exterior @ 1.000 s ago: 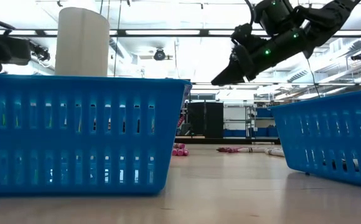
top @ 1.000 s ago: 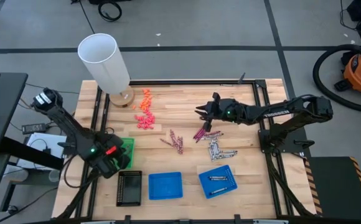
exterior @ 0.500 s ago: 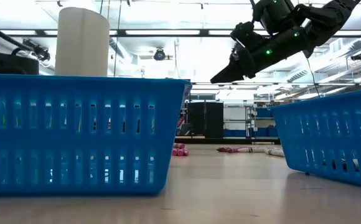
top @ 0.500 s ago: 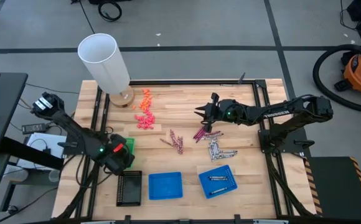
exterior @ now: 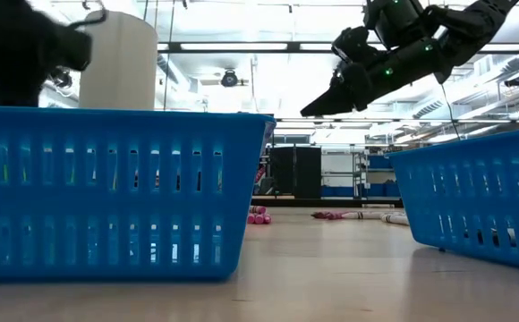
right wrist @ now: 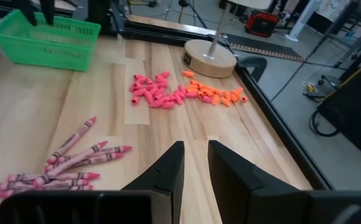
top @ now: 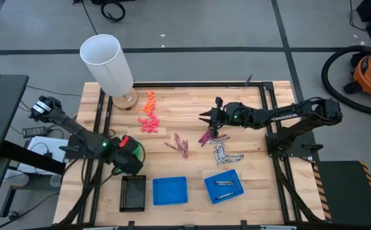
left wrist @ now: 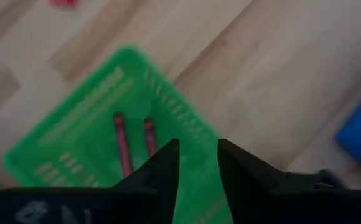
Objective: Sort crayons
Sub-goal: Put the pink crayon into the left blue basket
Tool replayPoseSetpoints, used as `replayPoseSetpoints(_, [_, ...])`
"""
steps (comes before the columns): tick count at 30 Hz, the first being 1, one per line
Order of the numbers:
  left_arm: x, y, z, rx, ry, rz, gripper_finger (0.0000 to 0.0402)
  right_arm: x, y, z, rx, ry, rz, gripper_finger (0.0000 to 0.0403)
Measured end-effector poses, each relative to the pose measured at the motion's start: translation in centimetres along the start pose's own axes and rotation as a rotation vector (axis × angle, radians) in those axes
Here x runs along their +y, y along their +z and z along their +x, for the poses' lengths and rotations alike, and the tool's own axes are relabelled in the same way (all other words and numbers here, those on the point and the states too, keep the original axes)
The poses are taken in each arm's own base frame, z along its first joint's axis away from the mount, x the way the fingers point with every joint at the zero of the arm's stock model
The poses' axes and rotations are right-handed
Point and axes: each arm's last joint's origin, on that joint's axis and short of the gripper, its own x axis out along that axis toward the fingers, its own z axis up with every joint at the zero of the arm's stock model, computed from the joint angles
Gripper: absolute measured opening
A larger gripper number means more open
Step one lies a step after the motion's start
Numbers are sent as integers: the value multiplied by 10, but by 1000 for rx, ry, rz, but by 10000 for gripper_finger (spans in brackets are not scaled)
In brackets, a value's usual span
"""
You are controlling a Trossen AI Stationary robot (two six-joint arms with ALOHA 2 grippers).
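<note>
Loose crayons lie mid-table in three heaps: magenta (top: 206,137), brownish-red (top: 180,146) and silvery grey (top: 222,154). Two reddish crayons (left wrist: 134,142) lie in the green tray (left wrist: 75,134). My left gripper (top: 131,160) hangs over that tray, open, with nothing between its fingers (left wrist: 198,158). My right gripper (top: 206,119) hovers above and just beyond the magenta heap (right wrist: 68,158), tilted slightly down. It is open and holds nothing (right wrist: 196,155). A few silvery crayons lie in the right blue tray (top: 224,186).
A black tray (top: 133,192) and an empty blue tray (top: 170,190) stand along the near edge. Small pink and orange pieces (top: 148,113) lie far left beside a white lamp (top: 107,62) on a round wooden base (right wrist: 208,59). Bare wood lies between trays and heaps.
My left gripper has risen and swung toward the table's right edge. It was already over the green tray and still stands over it, and it has come further into the low view's upper left. My right gripper has stayed in place.
</note>
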Motion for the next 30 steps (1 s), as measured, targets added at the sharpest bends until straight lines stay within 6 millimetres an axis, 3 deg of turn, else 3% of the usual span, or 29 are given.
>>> replayPoseSetpoints(6, [-12, 27, 1, -39, -14, 88, 110, 5, 5, -1, -39, 13, 1, 83])
replayPoseSetpoints(12, [-31, 58, 37, -120, -29, 224, 109, 11, 8, -2, -61, 33, 8, 83])
replayPoseSetpoints(19, [-30, 85, 82, -128, 44, 371, 109, 24, 10, -3, -68, 71, -4, 83])
replayPoseSetpoints(30, [-28, 115, 105, -208, -9, 641, 109, 40, 12, -7, -63, 123, 15, 83])
